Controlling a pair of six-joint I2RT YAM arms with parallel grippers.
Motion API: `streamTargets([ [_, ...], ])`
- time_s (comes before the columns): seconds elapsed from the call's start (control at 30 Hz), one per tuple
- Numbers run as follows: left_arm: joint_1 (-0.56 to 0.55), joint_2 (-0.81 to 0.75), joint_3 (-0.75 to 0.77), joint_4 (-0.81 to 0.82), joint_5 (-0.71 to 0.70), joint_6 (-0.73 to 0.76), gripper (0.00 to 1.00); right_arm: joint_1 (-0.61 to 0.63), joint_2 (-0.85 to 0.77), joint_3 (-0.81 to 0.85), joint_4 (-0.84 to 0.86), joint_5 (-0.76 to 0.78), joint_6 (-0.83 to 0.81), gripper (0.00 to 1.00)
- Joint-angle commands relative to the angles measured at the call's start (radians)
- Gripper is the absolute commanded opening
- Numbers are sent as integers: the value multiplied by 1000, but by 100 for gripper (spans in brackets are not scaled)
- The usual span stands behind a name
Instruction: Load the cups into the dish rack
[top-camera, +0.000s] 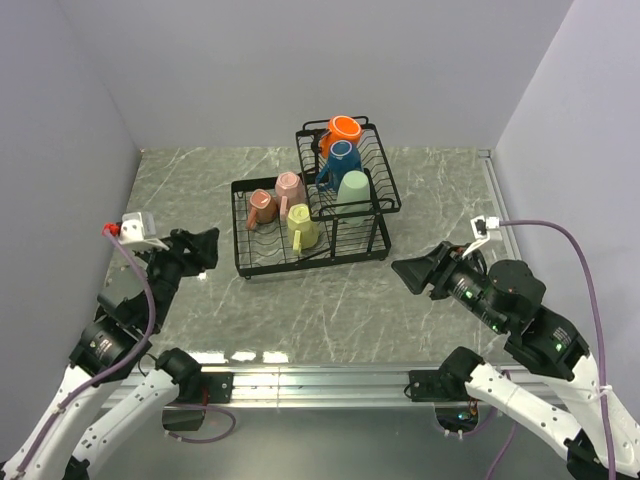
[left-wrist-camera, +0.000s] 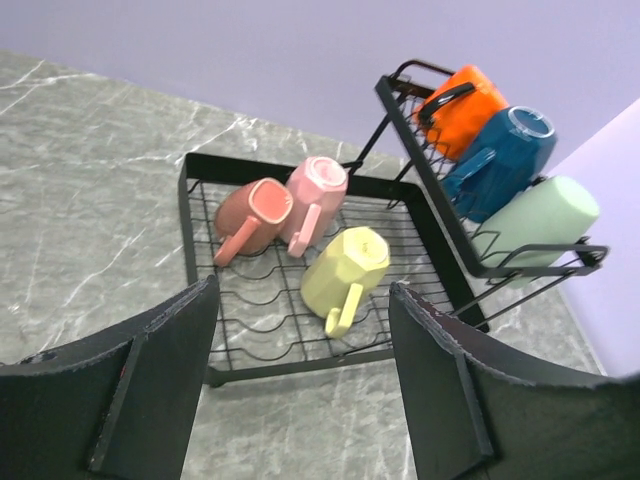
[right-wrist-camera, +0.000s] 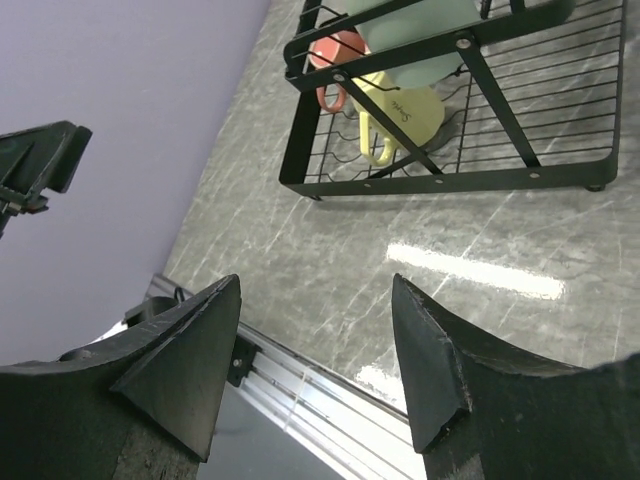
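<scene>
Top external view, lower left: the left gripper (top-camera: 203, 250) has its fingers apart, empty. At centre the dish rack (top-camera: 238, 230) holds all six cups (top-camera: 303, 228), three in its lower tray, three in the upper basket. Lower right, the right gripper (top-camera: 410, 272) likewise gapes empty.

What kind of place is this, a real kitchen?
Probably a robot test booth, not a kitchen: bare lilac walls around a marble-look table, two robot arms bolted at its near edge, and a dish rack holding cups.

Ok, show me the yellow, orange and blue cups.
yellow cup (left-wrist-camera: 345, 266), left wrist view, on its side wall.
orange cup (left-wrist-camera: 472, 113), left wrist view, on its body.
blue cup (left-wrist-camera: 502, 158), left wrist view, on its body.
</scene>
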Motion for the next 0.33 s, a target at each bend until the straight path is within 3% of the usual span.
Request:
streamTargets([
  [0.0, -2, -5, -15, -10, -24, 32, 74, 1, -18, -11, -4, 41, 26, 69],
  [0.3, -2, 24, -35, 16, -71, 64, 78, 3, -34, -28, -16, 70, 49, 68],
])
